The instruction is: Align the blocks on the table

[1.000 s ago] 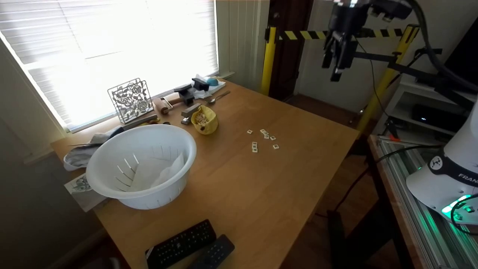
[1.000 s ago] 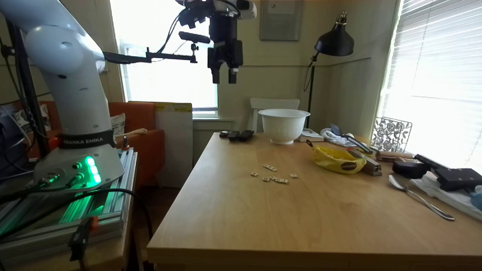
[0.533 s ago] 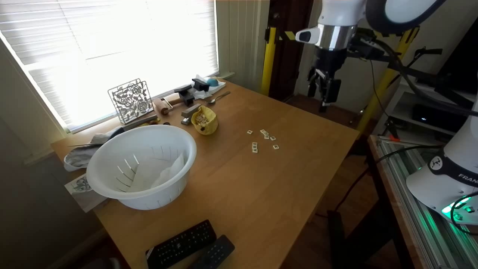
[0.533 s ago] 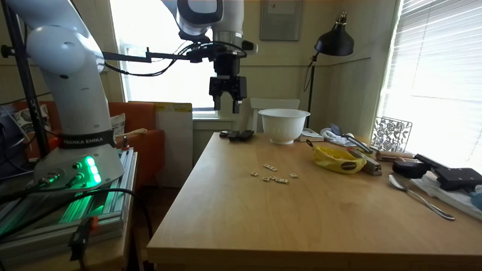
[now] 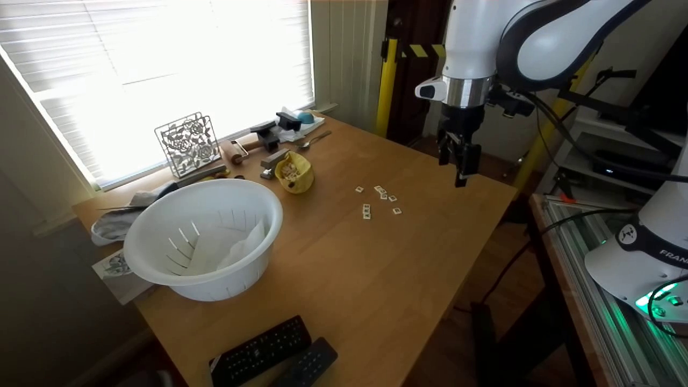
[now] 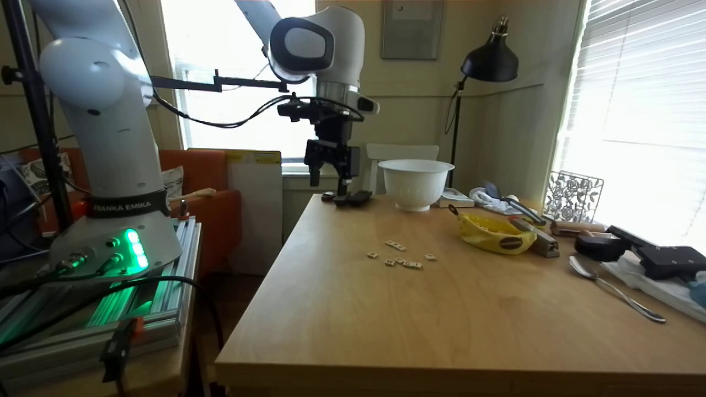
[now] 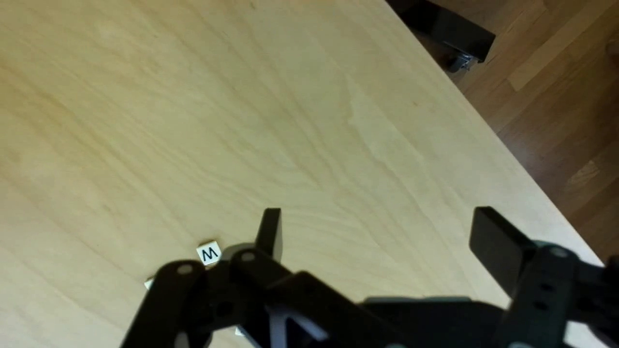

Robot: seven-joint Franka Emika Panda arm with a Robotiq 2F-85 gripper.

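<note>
Step in hand, by judgement: approach to blocks [image 7: 209, 253]; fingers [image 7: 498, 246] spread, nothing between, above counter [image 6: 469, 320], off to side of blocks. Next move likely calls for sideways shift over loose block, turn square to its sides, then descent. Blocks: about nine (touching ones hard to separate), three in short row, all on counter, apart from pouch [image 6: 485, 236]. Also: one pouch, one bowl [image 6: 415, 187], at least two remotes [image 5: 263, 349].

Cream blocks [image 5: 366, 208] on a wooden table [image 5: 333, 269], black pincer [image 5: 452, 172] apart from them, white bowl [image 5: 226, 286], yellow pouch [image 5: 304, 181]
</note>
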